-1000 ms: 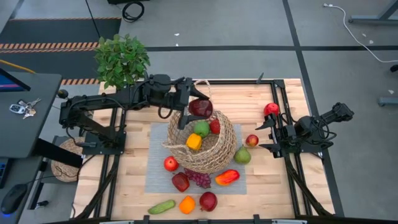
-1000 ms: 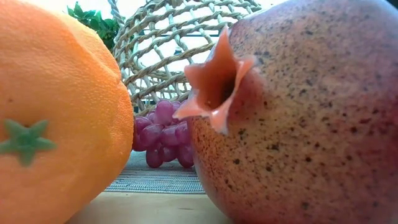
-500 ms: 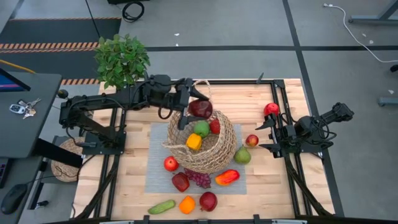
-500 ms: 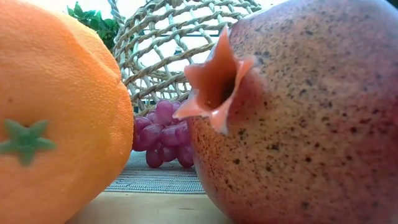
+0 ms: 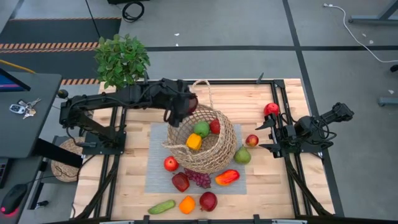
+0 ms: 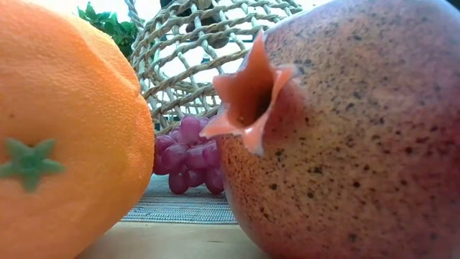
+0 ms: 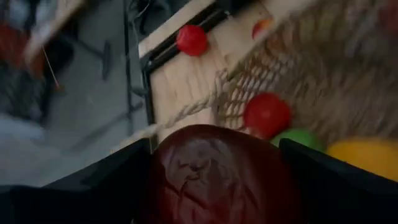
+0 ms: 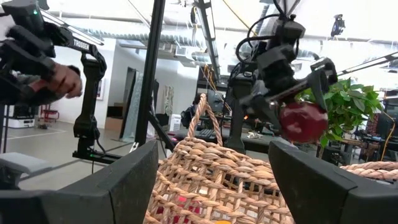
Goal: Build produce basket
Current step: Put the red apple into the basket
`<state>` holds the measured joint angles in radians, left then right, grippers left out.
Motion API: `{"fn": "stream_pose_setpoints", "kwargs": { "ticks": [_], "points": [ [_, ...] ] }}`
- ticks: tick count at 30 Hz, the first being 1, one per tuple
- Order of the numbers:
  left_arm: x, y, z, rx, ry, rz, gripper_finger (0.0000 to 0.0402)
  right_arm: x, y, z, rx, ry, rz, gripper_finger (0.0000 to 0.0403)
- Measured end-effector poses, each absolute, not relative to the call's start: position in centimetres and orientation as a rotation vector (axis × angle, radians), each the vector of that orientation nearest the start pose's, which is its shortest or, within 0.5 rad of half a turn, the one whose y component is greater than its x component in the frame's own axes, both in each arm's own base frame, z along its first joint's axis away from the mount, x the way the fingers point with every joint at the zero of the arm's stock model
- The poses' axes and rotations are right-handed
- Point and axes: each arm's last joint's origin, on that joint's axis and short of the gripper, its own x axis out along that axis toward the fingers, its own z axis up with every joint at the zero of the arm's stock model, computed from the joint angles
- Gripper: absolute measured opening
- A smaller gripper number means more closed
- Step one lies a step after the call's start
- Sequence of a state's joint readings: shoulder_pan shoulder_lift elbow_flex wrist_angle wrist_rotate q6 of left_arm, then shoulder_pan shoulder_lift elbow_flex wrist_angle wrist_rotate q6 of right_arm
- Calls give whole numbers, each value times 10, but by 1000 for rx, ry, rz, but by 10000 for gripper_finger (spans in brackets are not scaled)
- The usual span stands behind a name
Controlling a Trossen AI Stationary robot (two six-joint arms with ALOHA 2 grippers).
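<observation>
Left gripper (image 5: 186,104) is over the back-left rim of the wicker basket (image 5: 217,152), fingers clamped on a dark red fruit (image 7: 217,180); the left wrist view shows the fruit wedged between both fingers, right wrist view shows it held above the rim (image 8: 303,121).

Basket sits tilted on a grey mat (image 5: 157,162) mid-counter (image 5: 280,180), handle (image 5: 203,87) toward the back. Inside: green apple (image 5: 201,129), red apple (image 5: 215,126), yellow bell pepper (image 5: 194,142).

Right gripper (image 5: 268,134) is parked at the right side of the counter, fingers spread open, nothing held. Red fruit (image 5: 271,109) sits just behind it; a small red-yellow apple (image 5: 252,140) and a green pear (image 5: 242,156) lie between it and the basket.

In front of the basket: red apple (image 5: 170,163), dark red apple (image 5: 181,182), purple grapes (image 5: 199,179), red-orange pepper (image 5: 227,177). Front edge: cucumber (image 5: 161,206), orange (image 5: 187,204), pomegranate (image 5: 208,201).

Potted plant (image 5: 122,59) sits off the back-left corner.
</observation>
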<state>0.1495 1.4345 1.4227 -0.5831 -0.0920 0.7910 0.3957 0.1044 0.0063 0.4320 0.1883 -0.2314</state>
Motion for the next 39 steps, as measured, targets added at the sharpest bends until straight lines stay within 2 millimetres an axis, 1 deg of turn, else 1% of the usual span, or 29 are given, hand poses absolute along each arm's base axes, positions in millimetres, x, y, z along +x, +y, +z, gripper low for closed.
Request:
{"fn": "stream_pose_setpoints", "kwargs": {
  "ticks": [2, 3, 6, 10, 14, 17, 20, 22, 24, 27, 30, 32, 34, 37, 39],
  "points": [
    [309, 49, 365, 905, 656, -91, 353, 93, 33, 198, -132, -342, 167, 310],
    [310, 49, 363, 957, 663, -126, 353, 93, 33, 198, -132, -341, 167, 310],
    [316, 44, 353, 1039, 667, -244, 353, 93, 33, 198, -132, -342, 167, 310],
    [328, 31, 333, 1179, 713, -376, 353, 93, 33, 198, -134, -339, 170, 310],
    [345, 23, 318, 1345, 718, -434, 353, 93, 33, 198, -134, -337, 170, 310],
    [354, 19, 304, 1432, 732, -503, 353, 93, 33, 197, -136, -332, 171, 310],
    [362, 19, 289, 1464, 771, -566, 353, 93, 33, 197, -136, -332, 170, 310],
    [367, 19, 278, 1459, 797, -594, 353, 93, 33, 197, -136, -333, 170, 310],
    [370, 20, 269, 1428, 843, -583, 353, 93, 33, 197, -136, -332, 170, 310],
    [376, 22, 258, 1303, 924, -488, 353, 93, 33, 198, -135, -333, 170, 310],
    [380, 25, 252, 1187, 973, -380, 353, 93, 33, 198, -135, -334, 169, 310],
    [383, 25, 251, 1111, 975, -309, 353, 93, 33, 198, -135, -333, 169, 310],
    [382, 25, 250, 1053, 992, -284, 353, 93, 33, 198, -135, -333, 170, 310],
    [384, 23, 252, 1031, 974, -239, 353, 94, 33, 197, -136, -332, 170, 310],
    [385, 20, 253, 1023, 979, -159, 353, 94, 33, 197, -137, -327, 170, 310]
  ]
}}
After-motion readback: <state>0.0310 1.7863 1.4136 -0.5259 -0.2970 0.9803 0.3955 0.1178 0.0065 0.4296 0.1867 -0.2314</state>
